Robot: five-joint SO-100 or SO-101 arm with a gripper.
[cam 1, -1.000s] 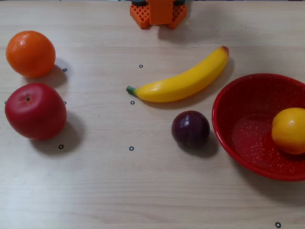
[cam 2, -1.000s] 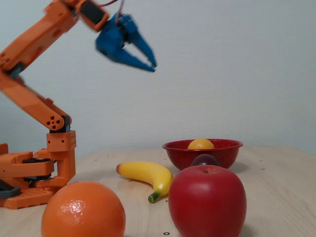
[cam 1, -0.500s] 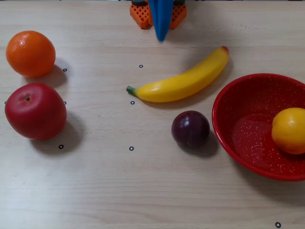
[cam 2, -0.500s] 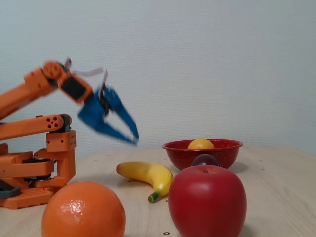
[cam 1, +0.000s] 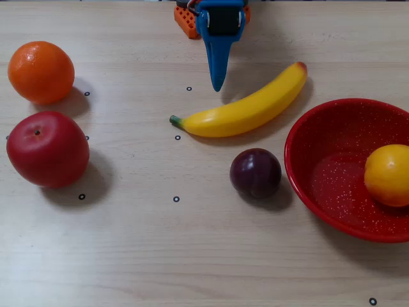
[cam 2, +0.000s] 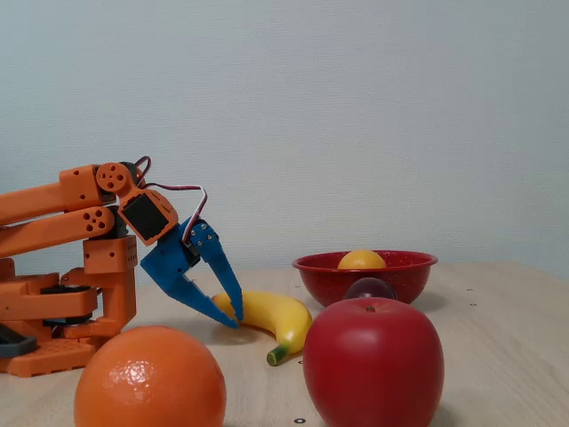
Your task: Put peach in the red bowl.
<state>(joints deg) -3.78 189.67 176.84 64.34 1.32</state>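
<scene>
1. Far left of the top-down fixed view: an orange (cam 1: pixel 41 71) and an apple (cam 1: pixel 47 148) sit on the worktop (cam 1: pixel 192 256), clear of the action.
2. Top centre: the gripper (cam 1: pixel 218 86) hangs low near the arm's base; in the side fixed view its fingers (cam 2: pixel 200 306) are slightly spread and hold nothing.
3. Centre: a banana (cam 1: pixel 246 107) and a plum (cam 1: pixel 255 172) lie untouched.
4. Right edge: the peach (cam 1: pixel 387 174) rests inside the bowl (cam 1: pixel 307 179).
5. Judged: the placing looks finished; all that seems left is for the arm to park.
</scene>
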